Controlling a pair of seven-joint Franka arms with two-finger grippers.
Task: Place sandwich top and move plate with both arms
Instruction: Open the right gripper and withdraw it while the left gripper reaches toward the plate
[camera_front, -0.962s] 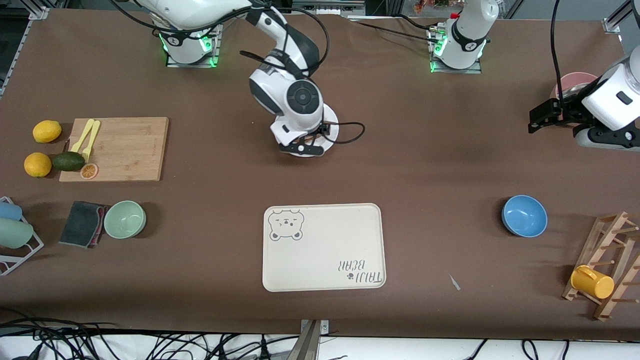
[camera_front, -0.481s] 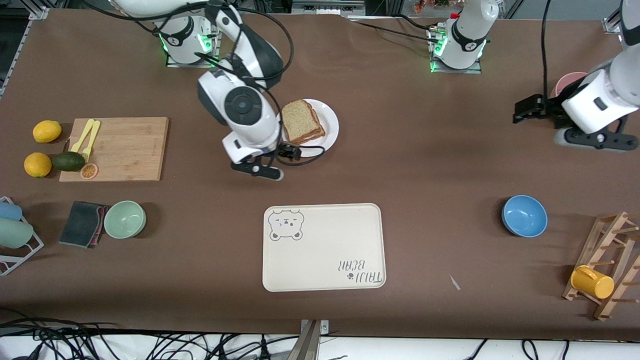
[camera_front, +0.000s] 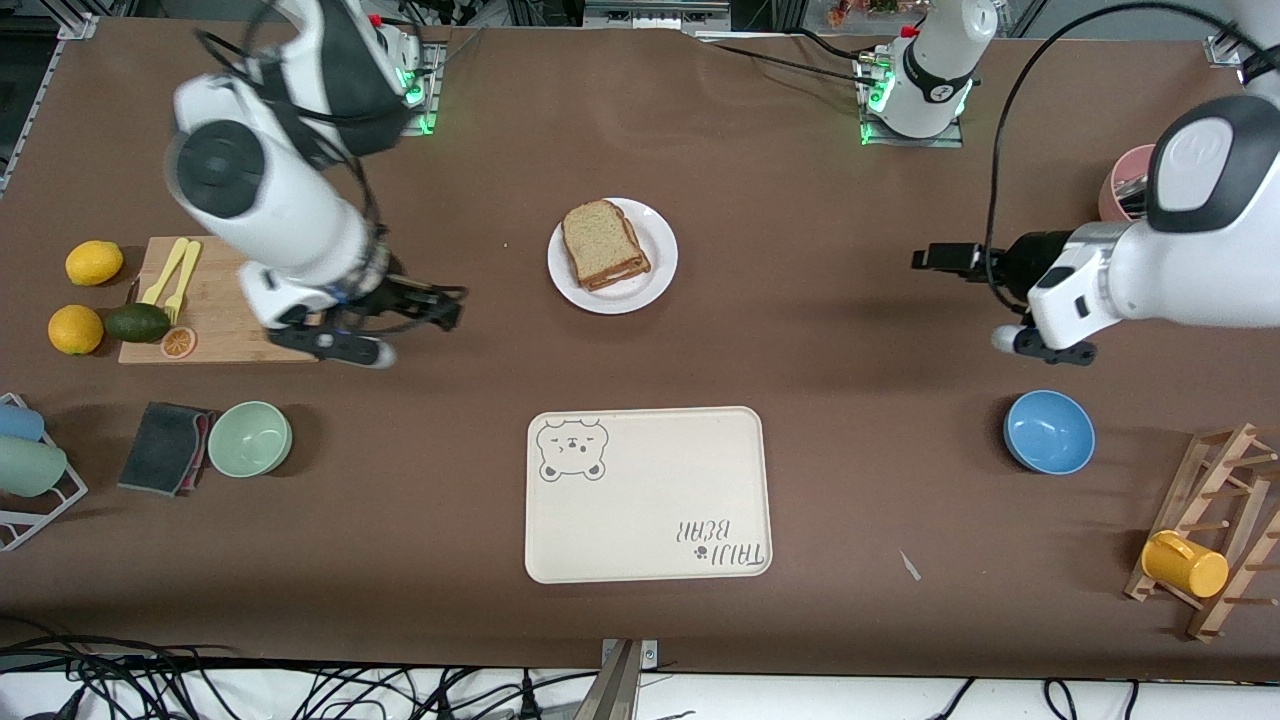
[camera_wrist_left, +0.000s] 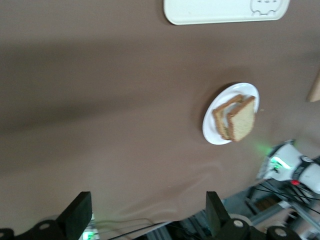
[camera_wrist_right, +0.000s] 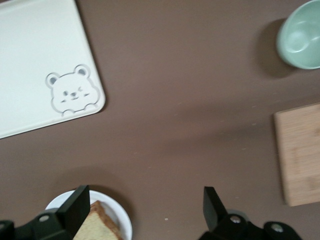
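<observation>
sitting square on the stacked sandwich: sandwich top (camera_front: 598, 240), itself on the plate (camera_front: 658, 280), farther from the front camera than the bear tray (camera_front: 650, 500), mid-table. first half of the task judged done; plate move with both arms judged the step in hand. right gripper (camera_front: 440, 312) empty, fingers spread wide in its wrist view, over bare table between cutting board (camera_front: 250, 300) and plate. left gripper (camera_front: 935, 260) also empty and spread wide, over bare table toward the left arm's end, well apart from the plate. for a clean lift: bring each gripper to the rim from its own end, pinch rim only, clear of the bread; close both before raising; keep the plate level and the two arms matched in pace, or the loose top slice may slide. likely target the tray, though not certain. count: plate 1, sandwich 1, tray 1, board 1, bowls 3 (green (camera_front: 250, 438), blue (camera_front: 1048, 432), pink), lemons 2 (camera_front: 94, 262), avocado 1 (camera_front: 137, 322), yellow mug 1 (camera_front: 1184, 564).
</observation>
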